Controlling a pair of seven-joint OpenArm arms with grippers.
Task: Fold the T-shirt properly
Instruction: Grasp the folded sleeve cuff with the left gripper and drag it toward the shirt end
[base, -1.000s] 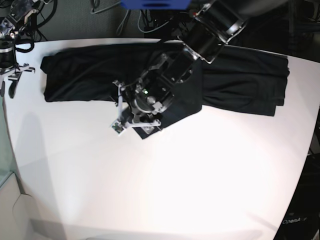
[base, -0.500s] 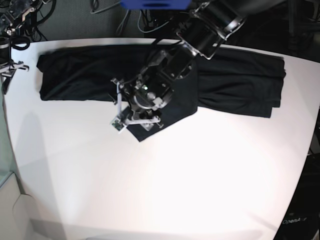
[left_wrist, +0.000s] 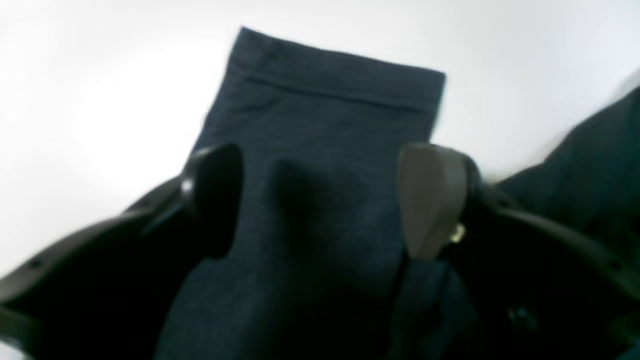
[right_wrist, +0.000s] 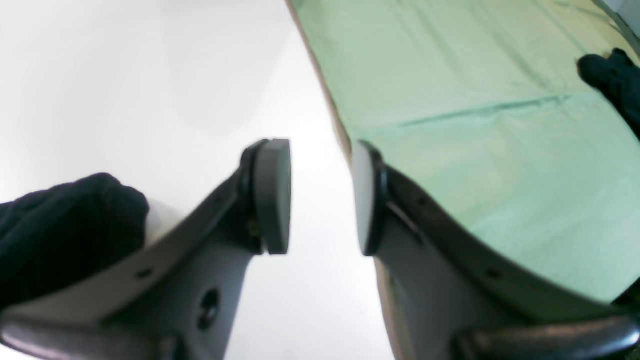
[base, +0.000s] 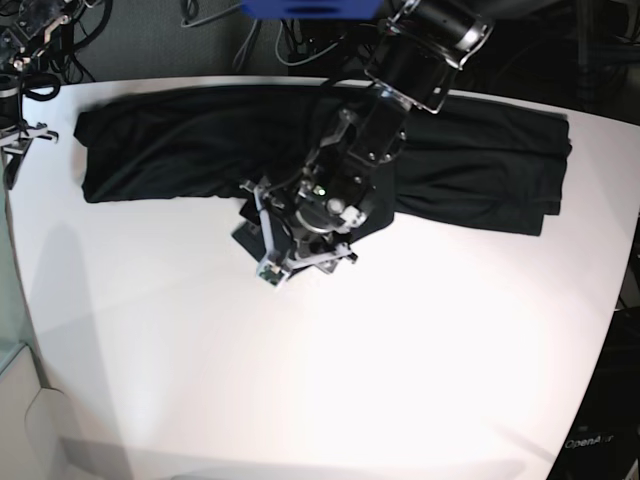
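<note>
The T-shirt (base: 180, 140), dark and plain, lies stretched across the far half of the white table (base: 330, 370). Its folded right end (base: 500, 170) reaches toward the table's right edge. My left gripper (base: 300, 262) hovers over the shirt's front edge near the middle. In the left wrist view it (left_wrist: 320, 200) is open wide, with a flat sleeve cuff (left_wrist: 340, 65) lying below and between its fingers (left_wrist: 215, 195). My right gripper (base: 18, 150) sits at the table's far left edge, beside the shirt's left end (right_wrist: 65, 225). It (right_wrist: 320, 195) is open with nothing between its pads.
The table edge (right_wrist: 325, 100) runs just past the right gripper, with a pale green surface (right_wrist: 475, 125) beyond it and a dark object (right_wrist: 610, 75) lying there. Cables and dark equipment (base: 290, 40) stand behind the table.
The left gripper has shifted right and toward the front over the sleeve. The shirt slid slightly left. The right gripper stayed at the table's left edge.
</note>
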